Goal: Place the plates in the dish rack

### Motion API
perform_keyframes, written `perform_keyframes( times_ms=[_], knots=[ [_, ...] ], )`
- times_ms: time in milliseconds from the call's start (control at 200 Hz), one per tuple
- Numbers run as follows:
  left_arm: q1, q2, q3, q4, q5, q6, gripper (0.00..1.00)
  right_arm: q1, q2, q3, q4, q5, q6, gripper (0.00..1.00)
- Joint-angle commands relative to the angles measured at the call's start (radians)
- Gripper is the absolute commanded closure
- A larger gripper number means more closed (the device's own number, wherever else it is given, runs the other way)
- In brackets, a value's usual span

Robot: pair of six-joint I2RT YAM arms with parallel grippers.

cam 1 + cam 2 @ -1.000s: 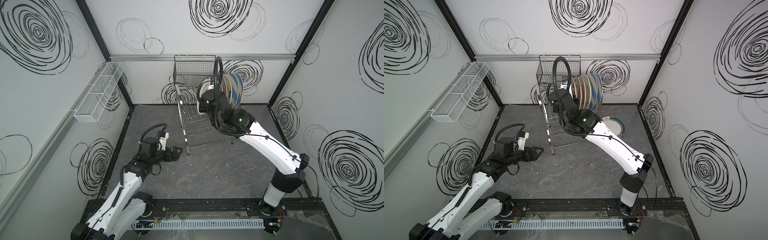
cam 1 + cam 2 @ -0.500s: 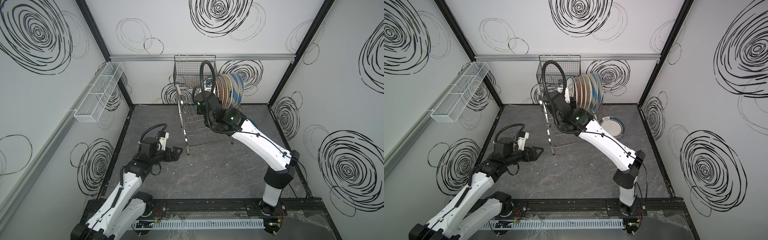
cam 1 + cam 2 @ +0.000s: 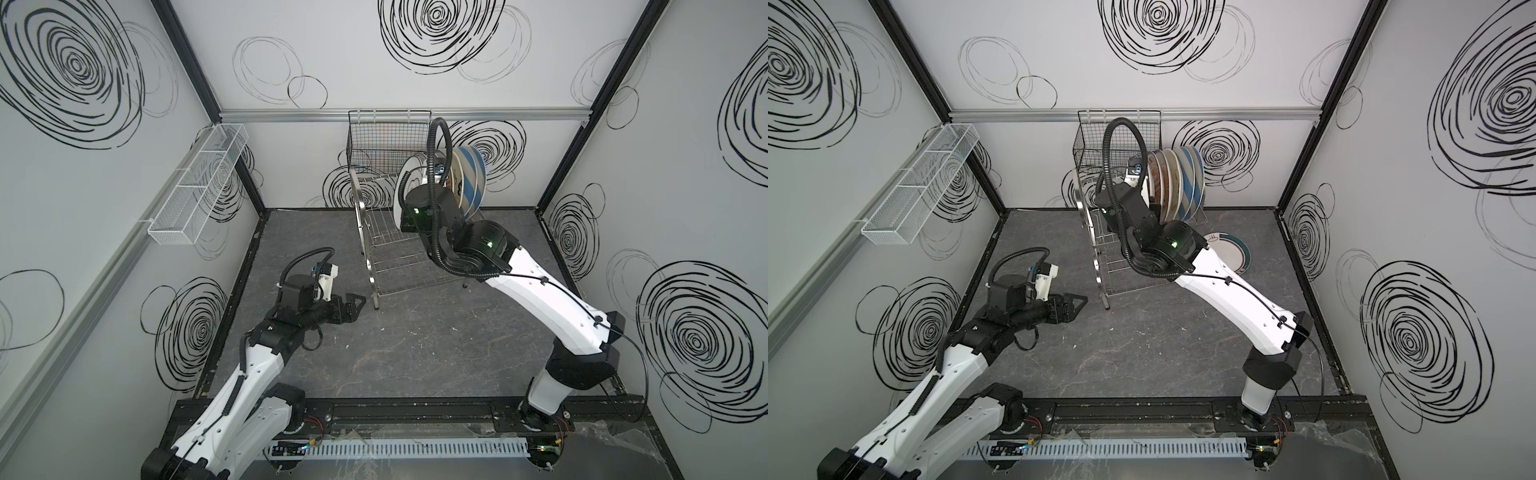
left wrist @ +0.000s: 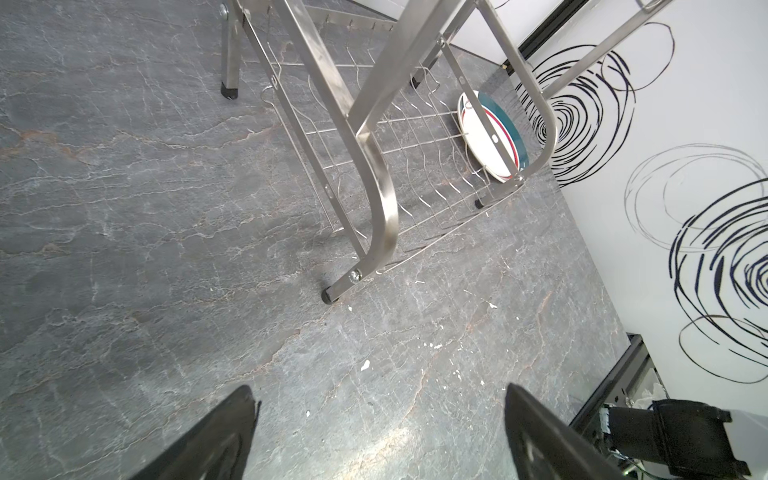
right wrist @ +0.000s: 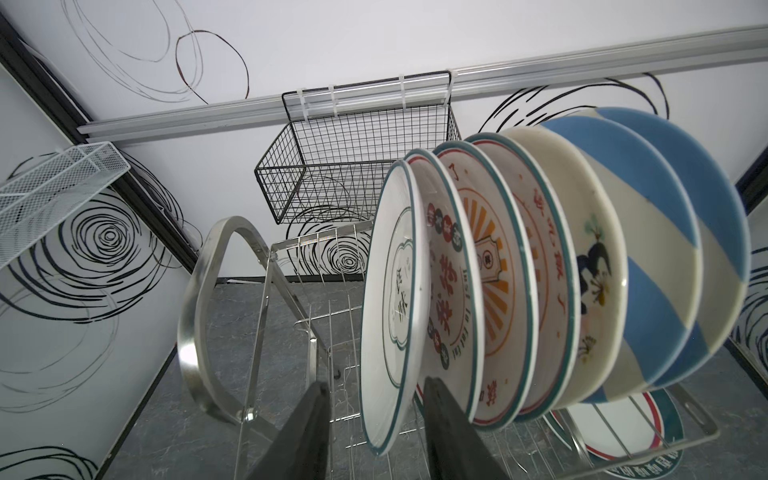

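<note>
The right arm [image 3: 540,299] has swung back rightward to the racked plates [image 3: 471,183]. In both top views the dish rack [image 3: 386,266] stands at the back, those plates upright in its upper tier; a top view shows a teal-rimmed plate [image 3: 1235,249] flat just beside it. Left wrist view: left gripper [image 4: 380,388] spread wide, empty, near the dish rack. Right wrist view: right gripper [image 5: 376,384] part-spread astride the end white plate [image 5: 395,291], a gap beside one finger [image 5: 303,432].
</note>
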Motion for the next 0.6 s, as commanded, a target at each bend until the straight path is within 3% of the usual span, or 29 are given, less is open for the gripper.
perform_keyframes(
  times_ms=[0, 335, 595],
  knots=[
    [0.005, -0.015, -0.008, 0.053, 0.022, 0.019, 0.04, 0.019, -0.036, -0.044, -0.027, 0.026, 0.062, 0.59],
    [0.002, -0.020, -0.008, 0.053, 0.022, 0.018, 0.04, 0.003, -0.012, -0.082, -0.032, 0.075, 0.073, 0.58],
    [0.002, -0.020, -0.008, 0.053, 0.022, 0.019, 0.04, -0.022, -0.015, -0.152, 0.055, 0.026, 0.048, 0.59]
  ],
)
